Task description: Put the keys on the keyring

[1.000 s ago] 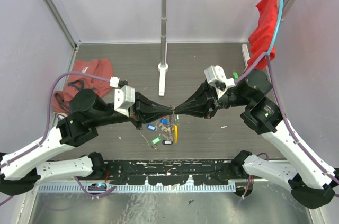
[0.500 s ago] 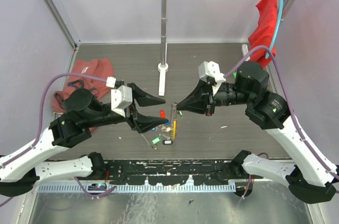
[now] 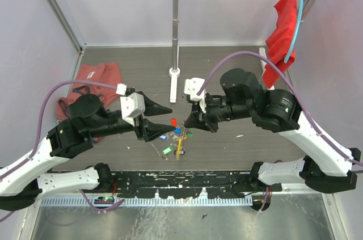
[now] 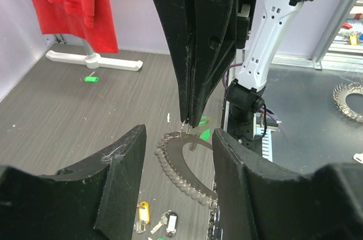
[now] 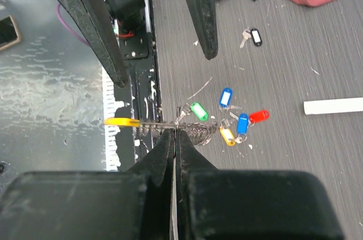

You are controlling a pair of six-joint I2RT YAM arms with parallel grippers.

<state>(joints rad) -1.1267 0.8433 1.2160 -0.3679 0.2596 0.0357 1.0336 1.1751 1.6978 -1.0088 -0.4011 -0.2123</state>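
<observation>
My right gripper [image 3: 189, 122] is shut on the keyring [image 3: 180, 144], pinching its thin wire well above the table. The ring is a silvery coiled loop [image 4: 174, 163] with a yellow section [image 5: 121, 121]. In the right wrist view it shows edge-on at my right gripper [image 5: 174, 133]. My left gripper [image 3: 163, 121] stands open just left of the ring, holding nothing, a finger [image 4: 122, 163] on either side of it. Several keys lie under and beside the ring: green [image 5: 198, 110], blue [image 5: 226, 97], red [image 5: 258, 116] and yellow [image 5: 227, 136] tags. A black-tagged key [image 5: 256, 37] lies apart.
A white-based stand pole [image 3: 174, 72] rises behind the grippers. A red cloth [image 3: 93, 78] lies at the left, another [image 3: 282, 27] hangs at the right. One green-tagged key [image 4: 91, 79] lies far off by the stand. A black rail [image 3: 181, 180] edges the near side.
My left gripper, shut at the ring a second ago, has opened and drawn back left. My right gripper has turned, still pinching the keyring.
</observation>
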